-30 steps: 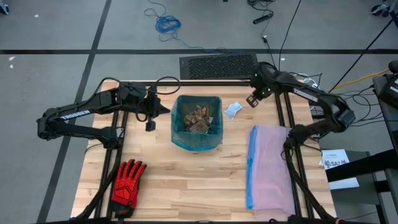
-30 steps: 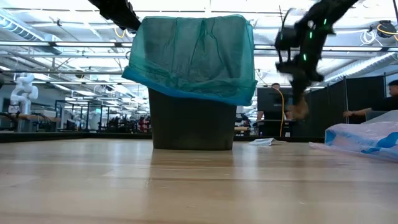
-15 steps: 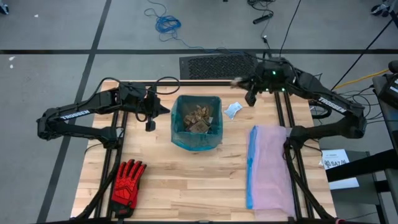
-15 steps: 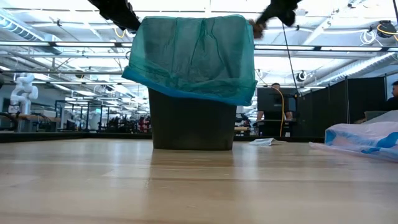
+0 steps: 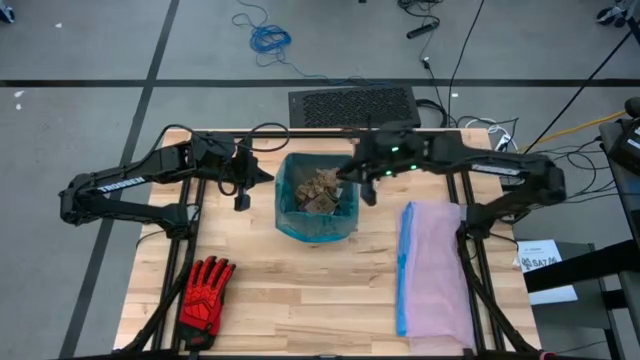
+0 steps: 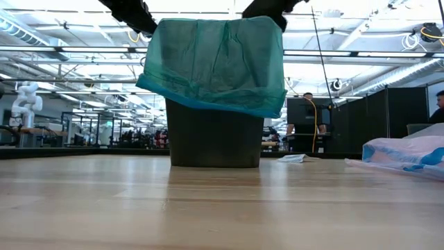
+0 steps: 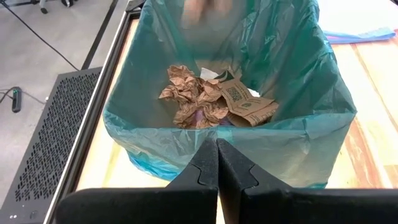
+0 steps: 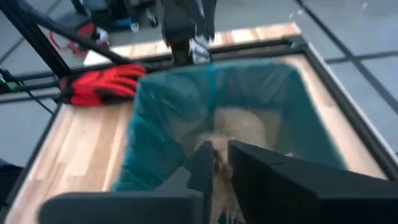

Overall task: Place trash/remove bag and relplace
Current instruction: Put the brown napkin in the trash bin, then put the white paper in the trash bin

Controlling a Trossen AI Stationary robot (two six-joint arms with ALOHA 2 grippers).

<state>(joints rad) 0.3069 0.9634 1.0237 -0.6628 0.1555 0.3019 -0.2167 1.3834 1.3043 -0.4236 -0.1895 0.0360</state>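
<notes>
R hand (image 5: 345,176) over bag (image 5: 316,226) rim, fingers slightly apart (holding what: can't tell), L hand (image 5: 270,177) shut beside rim

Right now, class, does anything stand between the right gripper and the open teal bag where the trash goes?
Nothing visible does. The right gripper hangs above the teal bag at its right rim. The bag's mouth gapes open over the crumpled paper trash already inside. The left gripper, jaws shut, waits outside the opposite rim.
</notes>
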